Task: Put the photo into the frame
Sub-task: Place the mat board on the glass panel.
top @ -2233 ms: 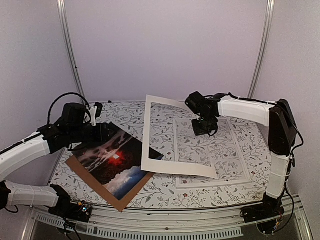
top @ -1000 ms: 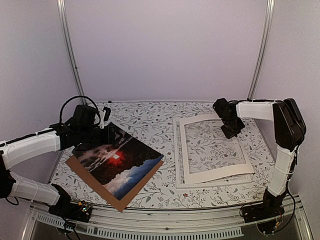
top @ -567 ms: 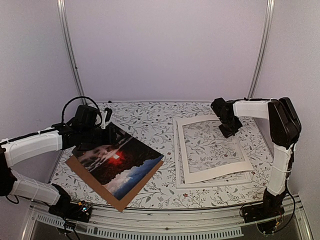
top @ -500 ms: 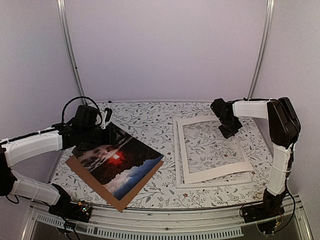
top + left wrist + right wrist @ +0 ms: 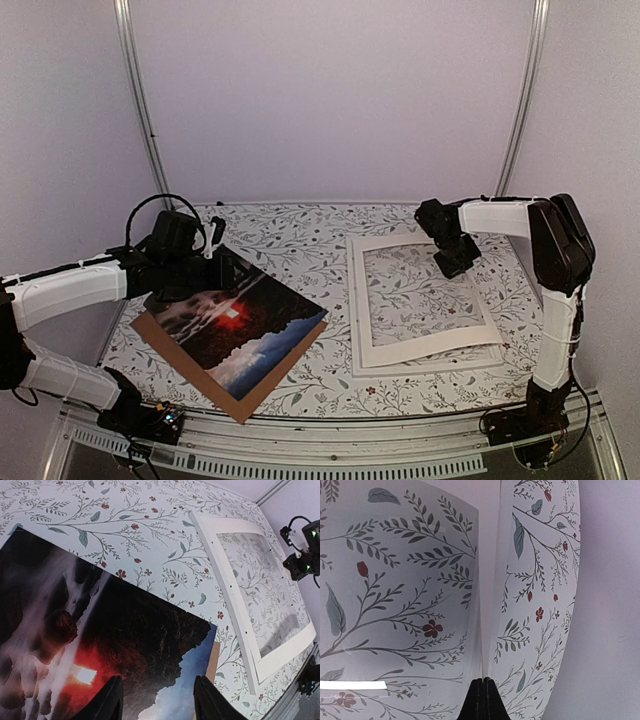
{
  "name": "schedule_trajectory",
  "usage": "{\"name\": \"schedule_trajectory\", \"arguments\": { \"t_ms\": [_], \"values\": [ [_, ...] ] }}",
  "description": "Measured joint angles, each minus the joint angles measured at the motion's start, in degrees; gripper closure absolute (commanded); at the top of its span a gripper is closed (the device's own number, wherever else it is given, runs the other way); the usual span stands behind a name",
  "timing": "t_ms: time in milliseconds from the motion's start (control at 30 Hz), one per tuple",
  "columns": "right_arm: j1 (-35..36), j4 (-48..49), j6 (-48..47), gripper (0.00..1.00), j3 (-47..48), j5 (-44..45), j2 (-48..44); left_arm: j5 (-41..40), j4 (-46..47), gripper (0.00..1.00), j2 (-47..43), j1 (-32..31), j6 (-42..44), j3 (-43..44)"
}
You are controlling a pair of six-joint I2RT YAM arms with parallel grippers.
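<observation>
The photo point(image 5: 232, 318), a dark landscape with a red glow, lies on the brown backing board point(image 5: 252, 398) at the left. My left gripper point(image 5: 220, 268) is open over the photo's far corner; in the left wrist view its fingers straddle the print point(image 5: 150, 645) without gripping it. The frame point(image 5: 353, 310) lies flat at the right with the white mat point(image 5: 425, 344) on top of it. My right gripper point(image 5: 452, 256) is shut on the mat's right edge; in the right wrist view the closed fingertips point(image 5: 483, 696) pinch the thin white strip point(image 5: 490, 590).
The flowered tablecloth point(image 5: 300, 235) covers the table. The frame rim point(image 5: 225, 595), the mat point(image 5: 287, 647) and the right gripper point(image 5: 300, 562) show in the left wrist view. Walls and metal posts stand close behind and at both sides.
My right gripper has carried the mat from over the table's middle to the right and laid it on the frame, then nudged it slightly left. The left gripper has barely moved.
</observation>
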Motion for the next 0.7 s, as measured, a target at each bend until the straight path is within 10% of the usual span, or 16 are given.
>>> {"name": "schedule_trajectory", "arguments": {
  "t_ms": [700],
  "values": [
    [2.21, -2.51, 3.21, 0.90, 1.86, 2.29, 2.71, -0.04, 0.02, 0.50, 0.00, -0.07, -0.26, -0.33]
  ]
}}
